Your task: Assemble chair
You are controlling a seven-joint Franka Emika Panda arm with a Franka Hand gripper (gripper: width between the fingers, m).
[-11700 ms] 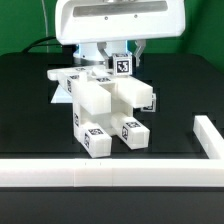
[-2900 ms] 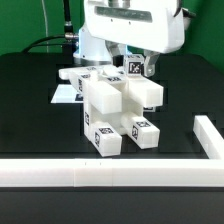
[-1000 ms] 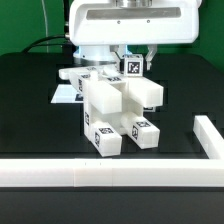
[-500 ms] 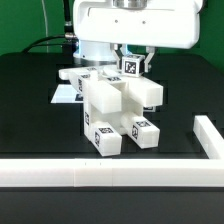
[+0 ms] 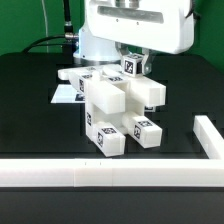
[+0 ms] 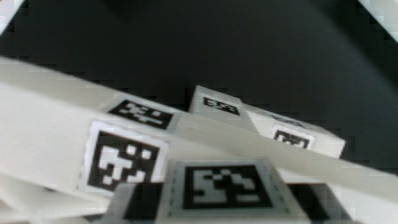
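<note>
Chair of white blocky plastic parts (image 5: 115,112) sits mid-frame on the black bench (image 5: 30,120); the tool (image 5: 134,64) seemingly pinches a tagged white peg (image 5: 133,68) (upper centre). Any tilt could jam it or shove the chair.

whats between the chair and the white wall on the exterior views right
Only bare black table separates the partly built chair and white wall, seen in exterior view.

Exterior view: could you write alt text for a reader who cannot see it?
A partly assembled white chair, with marker tags on its blocks, stands on a black table. The robot's gripper hangs over its rear top. A white rail runs across the foreground.
</note>
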